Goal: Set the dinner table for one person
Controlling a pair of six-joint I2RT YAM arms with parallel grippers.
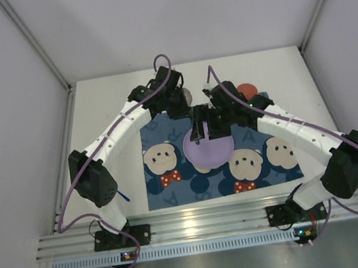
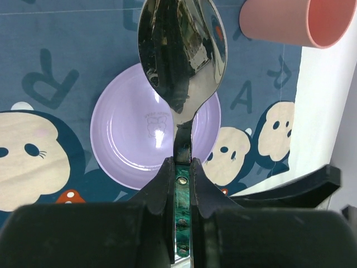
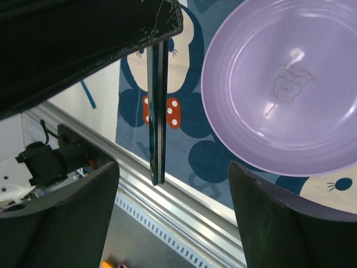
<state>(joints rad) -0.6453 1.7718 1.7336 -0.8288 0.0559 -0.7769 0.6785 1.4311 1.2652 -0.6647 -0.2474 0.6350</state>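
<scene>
My left gripper (image 2: 181, 164) is shut on the green handle of a metal spoon (image 2: 181, 50), held in the air over the purple plate (image 2: 139, 134). The plate (image 1: 209, 148) lies on the dark blue cartoon placemat (image 1: 173, 185) on the white dinner table (image 1: 106, 114). In the top view the left gripper (image 1: 179, 109) is at the mat's far edge. My right gripper (image 1: 207, 130) hangs over the plate's far rim. In the right wrist view the right gripper (image 3: 173, 215) is open, and the spoon's handle (image 3: 158, 111) hangs between its fingers, nearer the left one and touching neither.
A pink cup (image 2: 295, 22) stands upright at the mat's far right corner, also seen in the top view as the cup (image 1: 247, 89). The ribbed aluminium rail (image 1: 198, 226) runs along the near edge. A small blue stick (image 1: 122, 196) lies left of the mat.
</scene>
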